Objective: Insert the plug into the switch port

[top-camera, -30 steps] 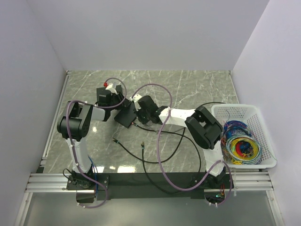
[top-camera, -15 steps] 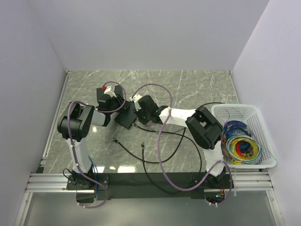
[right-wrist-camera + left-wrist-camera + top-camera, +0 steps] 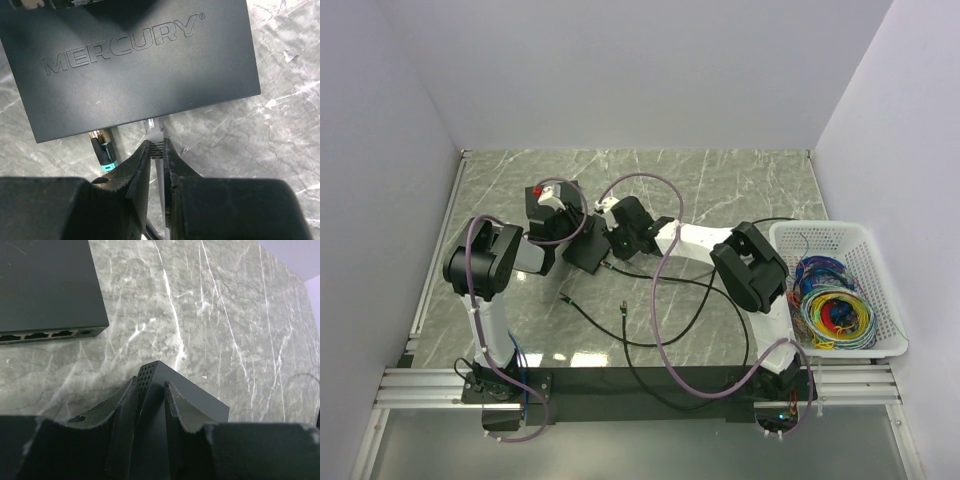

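Marble tabletop [image 3: 740, 190], both arms at centre — left gripper [image 3: 150, 400] clamped on a corner of the switch [image 3: 140, 65] as a brace, right gripper [image 3: 156, 150] pinched on the plug [image 3: 154, 131], tip at the socket edge, depth unclear — advise a slow straight push along the cable axis, no twist

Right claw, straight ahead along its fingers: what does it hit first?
The switch: its port edge lies right ahead of the right claw, and the plug it pinches is at that edge. How deep the plug sits is unclear.
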You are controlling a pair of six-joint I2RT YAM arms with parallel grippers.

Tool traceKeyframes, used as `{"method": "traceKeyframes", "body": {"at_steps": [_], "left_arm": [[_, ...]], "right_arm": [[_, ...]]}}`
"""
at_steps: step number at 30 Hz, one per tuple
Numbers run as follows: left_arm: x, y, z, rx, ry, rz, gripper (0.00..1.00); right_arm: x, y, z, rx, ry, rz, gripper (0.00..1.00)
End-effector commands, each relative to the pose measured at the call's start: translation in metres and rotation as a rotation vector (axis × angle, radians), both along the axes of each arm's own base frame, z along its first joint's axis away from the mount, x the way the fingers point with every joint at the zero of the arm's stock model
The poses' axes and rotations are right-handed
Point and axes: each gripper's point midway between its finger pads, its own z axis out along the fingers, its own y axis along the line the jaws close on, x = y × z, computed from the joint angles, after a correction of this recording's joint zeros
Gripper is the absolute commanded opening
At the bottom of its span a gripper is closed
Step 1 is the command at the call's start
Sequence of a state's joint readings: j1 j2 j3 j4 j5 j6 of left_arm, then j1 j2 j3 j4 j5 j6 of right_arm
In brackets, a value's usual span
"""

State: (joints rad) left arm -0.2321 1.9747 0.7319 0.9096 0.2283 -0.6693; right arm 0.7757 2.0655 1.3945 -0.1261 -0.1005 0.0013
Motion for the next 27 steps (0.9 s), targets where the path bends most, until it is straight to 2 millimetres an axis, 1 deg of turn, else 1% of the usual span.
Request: {"method": "traceKeyframes", "body": {"at_steps": [1, 3, 5, 6, 7, 9, 10, 11, 12, 13, 14, 15, 16, 17, 18, 19, 20, 21, 22, 23, 24, 25, 26, 27], "left_arm": [[-0.128, -0.064, -0.082, -0.055, 0.448, -0.345, 0.32], [-0.128, -0.063, -0.083, -0.054, 0.45, -0.341, 0.32], [-0.126, -0.062, -0.08, -0.054, 0.45, -0.325, 0.31], [-0.126, -0.059, -0.082, -0.047, 0.463, -0.307, 0.31], [-0.124, -0.059, -0.077, -0.051, 0.456, -0.301, 0.31], [-0.12, -0.055, -0.075, -0.044, 0.472, -0.268, 0.31], [-0.117, -0.054, -0.07, -0.053, 0.469, -0.255, 0.32], [-0.115, -0.053, -0.066, -0.056, 0.467, -0.245, 0.32], [-0.108, -0.05, -0.063, -0.053, 0.458, -0.227, 0.32], [-0.108, -0.048, -0.061, -0.053, 0.482, -0.216, 0.31], [-0.105, -0.048, -0.059, -0.057, 0.483, -0.217, 0.31], [-0.095, -0.047, -0.051, -0.066, 0.466, -0.211, 0.3], [-0.092, -0.042, -0.052, -0.052, 0.482, -0.194, 0.3], [-0.081, -0.041, -0.044, -0.047, 0.464, -0.181, 0.3], [-0.073, -0.033, -0.042, -0.042, 0.466, -0.155, 0.3], [-0.07, -0.025, -0.044, -0.018, 0.486, -0.124, 0.3], [-0.056, -0.015, -0.036, -0.022, 0.47, -0.092, 0.3], [-0.052, -0.01, -0.034, -0.022, 0.469, -0.078, 0.31], [-0.045, -0.005, -0.027, -0.028, 0.454, -0.062, 0.32], [-0.038, 0.001, -0.021, -0.028, 0.441, -0.043, 0.33], [-0.029, 0.012, -0.013, -0.03, 0.426, -0.011, 0.35], [-0.024, 0.018, -0.008, -0.03, 0.418, 0.003, 0.37], [-0.014, 0.027, 0.006, -0.038, 0.391, 0.026, 0.4], [-0.01, 0.032, 0.008, -0.038, 0.389, 0.041, 0.44]], "right_arm": [[0.08, 0.077, 0.124, 0.406, -0.376, -0.016, 0.0], [0.083, 0.081, 0.126, 0.41, -0.371, -0.012, 0.0], [0.08, 0.082, 0.13, 0.417, -0.371, -0.005, 0.0], [0.079, 0.081, 0.129, 0.414, -0.367, -0.004, 0.0], [0.077, 0.078, 0.127, 0.403, -0.361, 0.0, 0.0], [0.071, 0.073, 0.127, 0.393, -0.359, 0.0, 0.0], [0.07, 0.07, 0.126, 0.381, -0.359, 0.004, 0.01], [0.068, 0.066, 0.132, 0.38, -0.369, -0.003, 0.05], [0.065, 0.061, 0.126, 0.361, -0.36, -0.006, 0.11], [0.063, 0.057, 0.124, 0.353, -0.356, -0.011, 0.22], [0.061, 0.053, 0.13, 0.352, -0.365, -0.021, 0.27], [0.059, 0.046, 0.121, 0.332, -0.355, -0.033, 0.32], [0.057, 0.042, 0.12, 0.322, -0.353, -0.044, 0.39], [0.055, 0.037, 0.129, 0.322, -0.368, -0.057, 0.41], [0.051, 0.029, 0.121, 0.305, -0.359, -0.067, 0.43], [0.049, 0.025, 0.122, 0.301, -0.363, -0.078, 0.46], [0.044, 0.017, 0.127, 0.298, -0.37, -0.087, 0.47], [0.042, 0.013, 0.129, 0.296, -0.374, -0.093, 0.48], [0.039, 0.01, 0.132, 0.297, -0.377, -0.092, 0.51], [0.035, 0.006, 0.146, 0.314, -0.393, -0.092, 0.52], [0.032, -0.001, 0.145, 0.3, -0.396, -0.112, 0.53], [0.03, -0.005, 0.147, 0.297, -0.395, -0.115, 0.54], [0.025, -0.012, 0.158, 0.303, -0.41, -0.126, 0.55], [0.021, -0.015, 0.162, 0.307, -0.412, -0.125, 0.55]]}}
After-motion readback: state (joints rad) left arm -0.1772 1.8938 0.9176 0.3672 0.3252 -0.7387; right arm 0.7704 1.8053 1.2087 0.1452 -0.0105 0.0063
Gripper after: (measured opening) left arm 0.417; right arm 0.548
